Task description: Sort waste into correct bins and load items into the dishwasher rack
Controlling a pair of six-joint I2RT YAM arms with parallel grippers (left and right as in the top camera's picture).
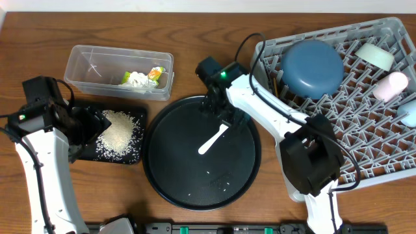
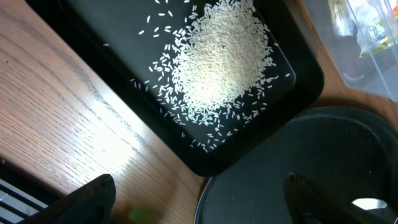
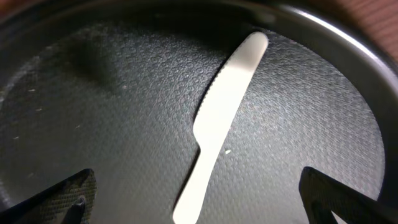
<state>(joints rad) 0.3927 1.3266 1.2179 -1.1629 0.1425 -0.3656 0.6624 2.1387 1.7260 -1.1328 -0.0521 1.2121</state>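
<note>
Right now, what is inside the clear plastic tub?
The clear tub holds a crumpled white tissue and a small yellow-green wrapper, side by side. Anything beneath those two is covered and cannot be seen.

Bright even light; glare patch on wooden table [image 2: 106, 124]; right wrist close-up slightly soft.

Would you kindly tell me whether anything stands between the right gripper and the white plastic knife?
Nothing visible does: the white plastic knife lies bare on the round black tray, right below the open right gripper.
</note>
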